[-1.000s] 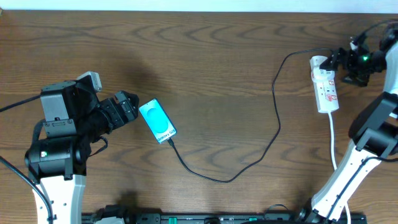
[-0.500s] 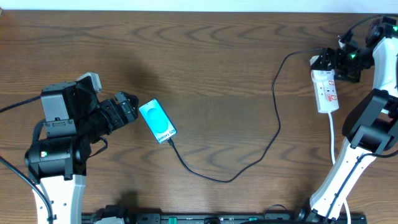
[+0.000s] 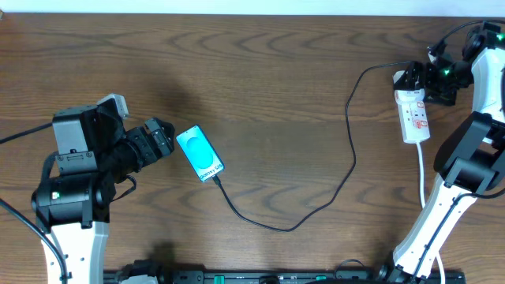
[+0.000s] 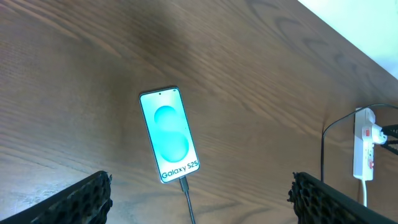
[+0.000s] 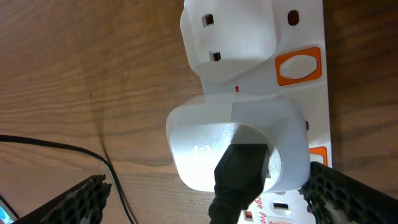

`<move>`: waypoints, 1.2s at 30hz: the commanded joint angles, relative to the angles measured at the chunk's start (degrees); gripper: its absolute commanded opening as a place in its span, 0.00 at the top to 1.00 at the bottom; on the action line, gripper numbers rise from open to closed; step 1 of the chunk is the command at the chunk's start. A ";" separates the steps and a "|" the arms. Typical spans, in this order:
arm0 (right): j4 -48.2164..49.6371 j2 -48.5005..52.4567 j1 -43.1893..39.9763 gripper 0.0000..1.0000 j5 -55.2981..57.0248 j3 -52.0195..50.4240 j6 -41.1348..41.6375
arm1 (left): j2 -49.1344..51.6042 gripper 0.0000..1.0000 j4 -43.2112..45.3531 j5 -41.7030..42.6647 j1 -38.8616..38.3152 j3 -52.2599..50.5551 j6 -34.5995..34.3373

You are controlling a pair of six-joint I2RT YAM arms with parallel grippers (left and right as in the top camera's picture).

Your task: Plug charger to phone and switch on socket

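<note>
Since one second ago, the right gripper (image 3: 426,77) has shifted from beside the socket (image 3: 413,114) to over its plug end; the left arm is unchanged. The right arm is folded at the elbow, jaws spread, gripping nothing, above a glossy white plug block. Well left of the socket, the left gripper (image 3: 164,138) is likewise released, facing the flat rectangular phone (image 3: 200,153). The thin black charger (image 3: 347,158) curves from the phone's edge to the socket.
</note>
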 commanded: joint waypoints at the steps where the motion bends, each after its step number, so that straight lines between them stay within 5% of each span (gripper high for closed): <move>1: 0.24 1.14 -0.15 0.01 -0.13 0.46 -0.39 | -0.02 0.07 -0.20 -0.79 0.13 0.31 0.33; 36: -0.70 4.09 0.00 0.01 -0.20 0.31 2.62 | 1.49 0.07 -0.20 -0.74 0.13 0.31 0.31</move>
